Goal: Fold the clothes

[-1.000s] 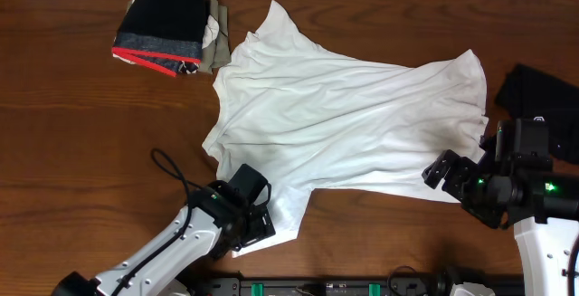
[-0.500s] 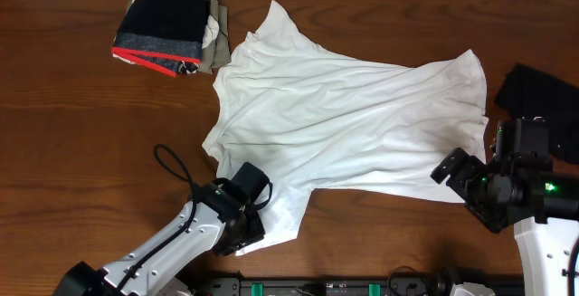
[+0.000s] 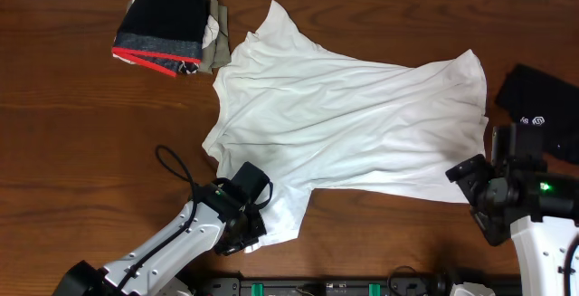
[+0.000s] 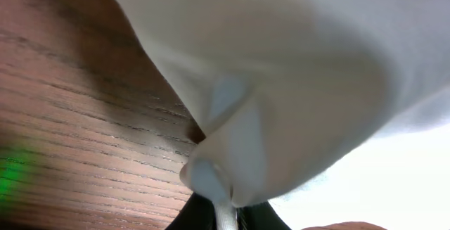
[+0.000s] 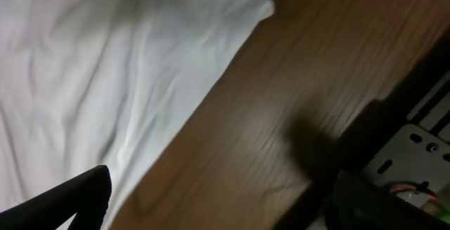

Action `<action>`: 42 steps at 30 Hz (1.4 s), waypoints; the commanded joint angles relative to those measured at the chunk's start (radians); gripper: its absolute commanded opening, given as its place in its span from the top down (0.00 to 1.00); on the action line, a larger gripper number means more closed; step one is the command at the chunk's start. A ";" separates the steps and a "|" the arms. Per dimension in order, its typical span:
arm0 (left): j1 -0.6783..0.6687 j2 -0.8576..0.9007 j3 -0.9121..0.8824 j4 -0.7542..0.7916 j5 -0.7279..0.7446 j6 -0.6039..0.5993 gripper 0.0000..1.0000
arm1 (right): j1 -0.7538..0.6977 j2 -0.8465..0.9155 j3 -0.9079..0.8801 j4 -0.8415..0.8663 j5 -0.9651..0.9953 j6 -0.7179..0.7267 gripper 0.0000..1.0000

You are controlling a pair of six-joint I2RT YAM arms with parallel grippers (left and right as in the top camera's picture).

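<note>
The white shirt (image 3: 344, 115) lies spread flat across the middle of the table, wrinkled. My left gripper (image 3: 244, 237) is at its front-left corner and is shut on the cloth. In the left wrist view a pinched fold of the white shirt (image 4: 295, 68) runs down between the closed jaws of the left gripper (image 4: 225, 217). My right gripper (image 3: 472, 198) stands open just off the shirt's front-right corner. In the right wrist view the right gripper (image 5: 225, 209) has only bare wood between its fingers, with the shirt (image 5: 105, 68) to their left. A black garment with a white logo (image 3: 543, 106) lies at the right edge.
A stack of folded dark and grey clothes with a red trim (image 3: 167, 24) sits at the back left. The wooden table (image 3: 72, 151) is bare on the left. A black rail with cables (image 3: 362, 285) runs along the front edge.
My left gripper has closed on the shirt's front-left corner. My right gripper, still open, has slid right and toward the front, away from the shirt's hem.
</note>
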 commanded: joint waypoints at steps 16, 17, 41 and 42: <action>-0.001 0.028 -0.038 0.012 0.003 0.002 0.89 | -0.294 0.389 -0.065 0.235 0.037 0.077 0.03; -0.001 0.028 -0.038 0.012 0.003 0.002 0.89 | -0.303 0.414 -0.065 0.251 0.035 0.074 0.06; -0.001 0.027 -0.038 0.011 0.014 0.001 0.89 | -0.307 0.615 -0.135 0.417 0.009 0.071 0.70; -0.001 0.027 -0.038 0.011 0.015 0.000 0.91 | -0.307 0.615 -0.140 0.419 0.014 0.071 0.77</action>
